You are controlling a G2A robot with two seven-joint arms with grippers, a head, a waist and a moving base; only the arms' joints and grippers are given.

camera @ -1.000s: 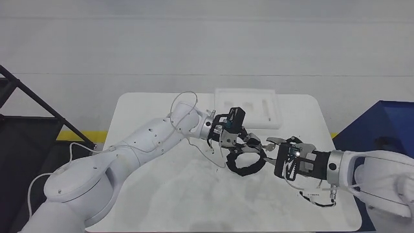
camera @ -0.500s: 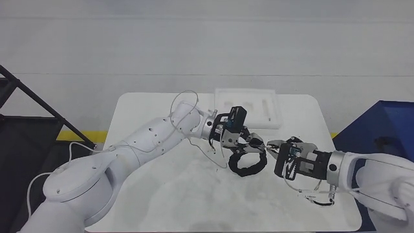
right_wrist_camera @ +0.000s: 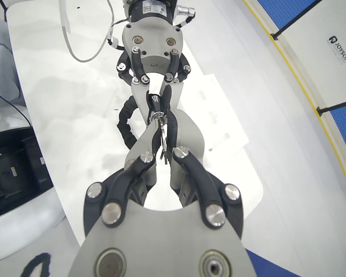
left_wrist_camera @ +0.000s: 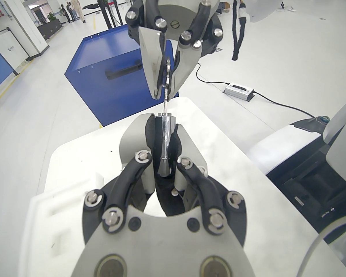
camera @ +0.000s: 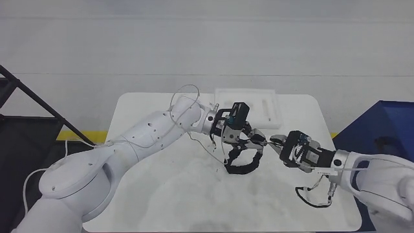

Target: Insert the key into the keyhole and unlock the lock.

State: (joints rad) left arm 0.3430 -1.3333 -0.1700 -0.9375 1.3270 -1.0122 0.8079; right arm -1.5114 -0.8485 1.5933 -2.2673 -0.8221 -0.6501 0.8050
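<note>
1. Your left gripper (left_wrist_camera: 163, 125) was clamped on the lock (left_wrist_camera: 166, 134) by its silver cylinder, black cable (right_wrist_camera: 126, 129) hanging beneath it.
2. Your right gripper (left_wrist_camera: 163, 93) pinched the key (left_wrist_camera: 165, 103), tip at the lock's keyhole (left_wrist_camera: 165, 114); seating looked unfinished, and the turn was not yet done.
3. Behind the lock, a wrist label (right_wrist_camera: 151, 7) carried print.

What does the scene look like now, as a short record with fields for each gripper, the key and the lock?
Left gripper: shut on the lock by its metal barrel, above the table
Right gripper: shut on the key
Key: blade tip at the barrel's end; depth unclear
Lock: black cable loop hangs below the barrel
Tray: white, at the table's far edge
</note>
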